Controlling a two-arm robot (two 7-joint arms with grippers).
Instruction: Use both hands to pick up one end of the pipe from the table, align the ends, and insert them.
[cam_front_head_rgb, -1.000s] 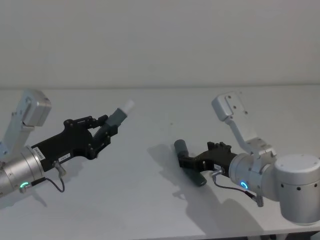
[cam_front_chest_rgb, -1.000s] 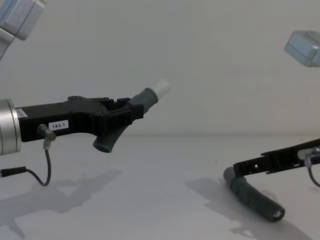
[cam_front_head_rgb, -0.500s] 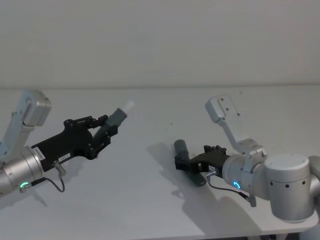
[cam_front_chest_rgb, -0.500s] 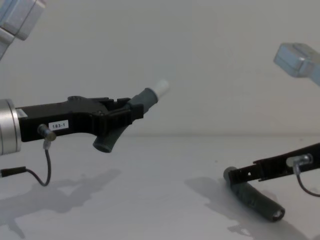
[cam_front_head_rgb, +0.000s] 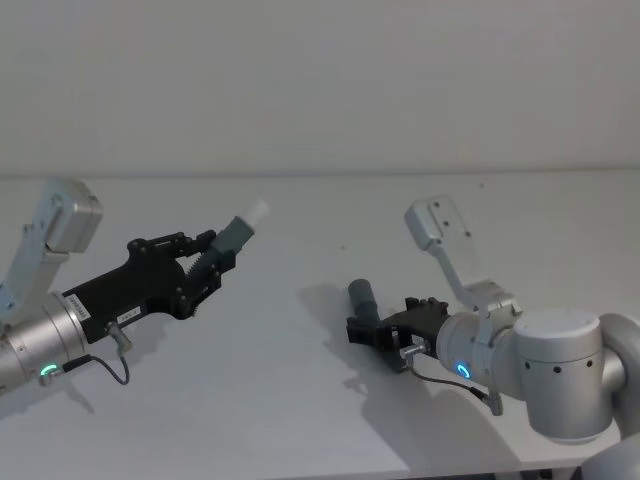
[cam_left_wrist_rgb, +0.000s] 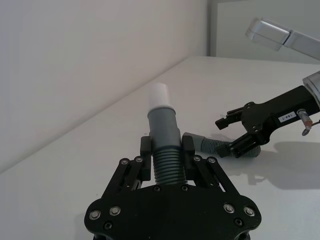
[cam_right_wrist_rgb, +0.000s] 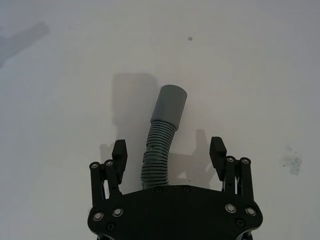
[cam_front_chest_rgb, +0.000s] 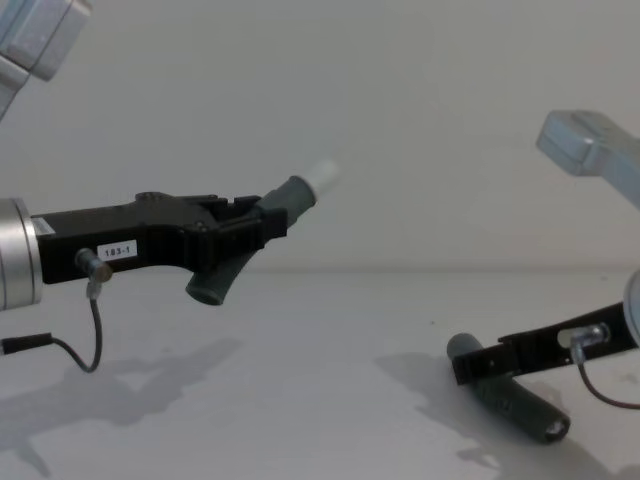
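Left gripper (cam_front_head_rgb: 212, 258), black plastic, held up off the table (cam_front_head_rgb: 290, 410). Its jaws pinch the curved hose piece (cam_left_wrist_rgb: 166, 162) on the grey ribbed section. The smooth grey collar and the white plug tip (cam_left_wrist_rgb: 160, 93) stick out past the jaw tips, and a smooth grey tail end (cam_front_chest_rgb: 208, 287) hangs below the jaws in the chest view.

Right gripper (cam_right_wrist_rgb: 168, 150), also black plastic, low over the matte white-grey table. Jaws spread wide, one tip on each side of the darker hose piece (cam_right_wrist_rgb: 159, 142), with clear gaps on both sides and no contact visible in the right wrist view. That piece lies flat on the table, its ribbed, slightly bent body running back between the jaws under the gripper body. The wide smooth cuff (cam_right_wrist_rgb: 169, 104) lies beyond the jaw tips, round and open-ended. In the chest view the piece's other end (cam_front_chest_rgb: 545, 425) pokes out below and behind the jaws.
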